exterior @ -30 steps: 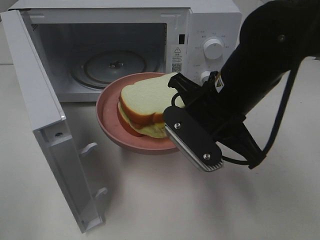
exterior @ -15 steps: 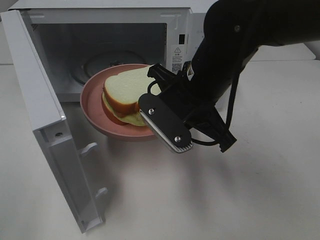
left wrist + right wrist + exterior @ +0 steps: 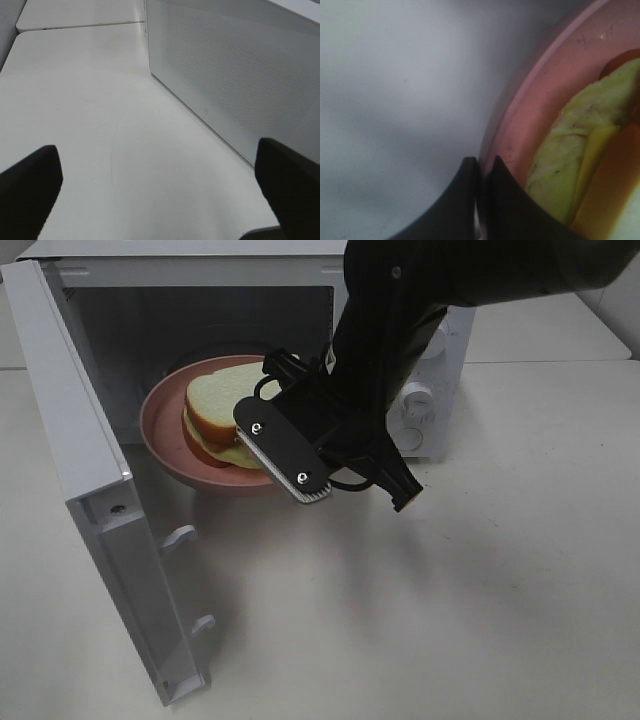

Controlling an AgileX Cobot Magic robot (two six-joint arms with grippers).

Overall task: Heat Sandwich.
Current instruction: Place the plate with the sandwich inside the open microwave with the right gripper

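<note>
My right claw [image 3: 482, 164] pinches the pink plate [image 3: 156, 426] by its rim. The sandwich [image 3: 222, 403] rides halfway into the open microwave [image 3: 200, 270]. I judge setting down, shutting and starting remain. My left claw [image 3: 156, 150] gapes empty.

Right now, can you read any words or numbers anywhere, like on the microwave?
No text here can be read.
On the microwave panel by the knob: any print is too small and blurred to read, and the arm hides the rest of the panel.
On the plate and the sandwich: no writing.
On the microwave's side wall in the left wrist view: no print shows.
</note>
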